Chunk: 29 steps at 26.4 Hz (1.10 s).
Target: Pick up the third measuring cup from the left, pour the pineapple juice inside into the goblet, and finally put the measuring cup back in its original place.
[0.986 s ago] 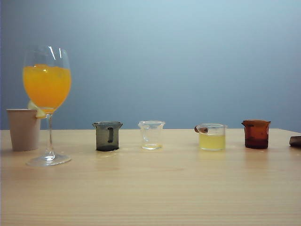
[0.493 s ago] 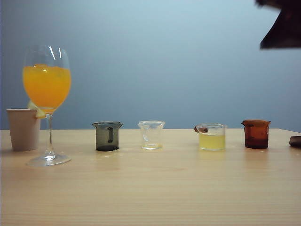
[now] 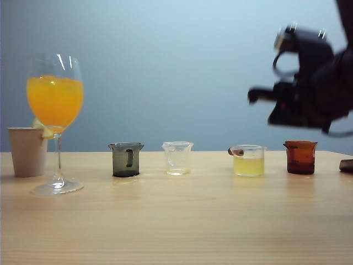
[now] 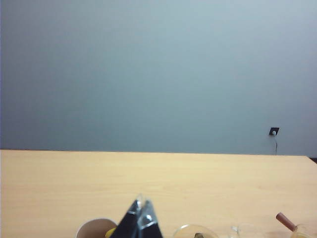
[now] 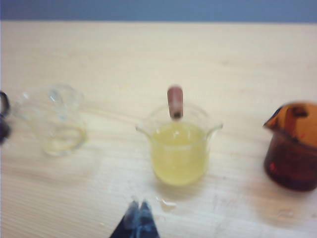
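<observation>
Swinging in from the upper right of the exterior view, the right arm now fills a corner that was bare a second ago and showed only a dark edge half a second ago. Its right gripper (image 3: 253, 95) hangs in the air above and slightly right of the third measuring cup (image 3: 249, 160), well clear of it, with the fingers pressed together and nothing between them. The right wrist view confirms this: the closed fingertips (image 5: 137, 218) point straight at the cup, whose reddish-brown handle nub (image 5: 175, 101) sits on the rim at the far side.

On the worktop (image 3: 176, 221) nothing else has shifted. The pineapple juice (image 3: 249, 166) fills roughly the lower half of the cup. The cup stands between the clear flared cup (image 3: 177, 158) and the amber-brown cup (image 3: 300, 157), with the grey cup (image 3: 126, 159) further left. The goblet (image 3: 55, 105), already holding deep orange liquid, stands far left beside the beige paper cup (image 3: 27, 150).

The left gripper (image 4: 139, 223) appears closed and empty in its own wrist view, low near the goblet end, and does not show in the exterior view.

My reading is that the approach has begun; the right gripper must open before descending around the cup.
</observation>
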{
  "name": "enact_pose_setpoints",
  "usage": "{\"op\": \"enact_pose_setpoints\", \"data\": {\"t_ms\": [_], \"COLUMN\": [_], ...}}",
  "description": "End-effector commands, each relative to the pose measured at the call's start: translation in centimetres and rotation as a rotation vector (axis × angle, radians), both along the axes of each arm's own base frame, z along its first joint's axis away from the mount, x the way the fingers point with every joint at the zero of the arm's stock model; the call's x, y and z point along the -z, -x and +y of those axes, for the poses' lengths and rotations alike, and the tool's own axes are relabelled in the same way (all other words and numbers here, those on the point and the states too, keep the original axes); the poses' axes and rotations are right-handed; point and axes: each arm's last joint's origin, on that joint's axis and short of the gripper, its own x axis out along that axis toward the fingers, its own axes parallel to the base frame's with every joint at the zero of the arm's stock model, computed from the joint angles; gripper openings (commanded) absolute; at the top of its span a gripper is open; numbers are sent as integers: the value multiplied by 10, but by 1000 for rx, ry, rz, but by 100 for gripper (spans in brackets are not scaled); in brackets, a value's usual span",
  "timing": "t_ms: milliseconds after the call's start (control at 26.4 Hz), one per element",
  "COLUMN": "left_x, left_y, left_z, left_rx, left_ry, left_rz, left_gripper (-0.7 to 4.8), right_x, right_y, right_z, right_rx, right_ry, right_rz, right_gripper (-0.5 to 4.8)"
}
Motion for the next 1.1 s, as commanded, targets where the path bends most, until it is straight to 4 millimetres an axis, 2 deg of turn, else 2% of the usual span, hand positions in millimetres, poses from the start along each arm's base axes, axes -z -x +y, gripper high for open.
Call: {"op": "enact_pose_setpoints", "data": {"t_ms": [38,76,265,379,531,834,872,910,986,1100], "left_x": [-1,0,4,4,3,10,11,13,17,26], "left_y": [-5,-8,-20,-31,-47,-43,-43,-43,-43,-42], "left_z": [-1,-1,-1,-4,-27,-61,-62,-64,-65,-65], "left_rx": [31,37,60,169,285,280,278,279,288,319], "left_ry": [0,-1,-7,-15,-17,-132,-145,-152,-167,-181], "left_rz": [2,15,60,64,40,62,71,82,128,222], "left_gripper": [-5,-5,-5,-5,-5,-5,-5,-5,-5,-5], "right_x": [15,23,34,39,44,48,48,48,47,47], "right_y": [-9,-12,-23,-32,-42,-44,-44,-44,-45,-45], "right_z": [5,6,11,15,19,20,20,20,20,20], "right_rx": [3,4,19,77,114,110,109,109,110,111], "right_ry": [-16,-12,-4,12,25,31,31,30,30,30], "right_rz": [-23,-18,-10,-5,1,13,14,13,10,9], "right_gripper": [-5,-6,-5,-5,-5,-4,6,38,149,143]}}
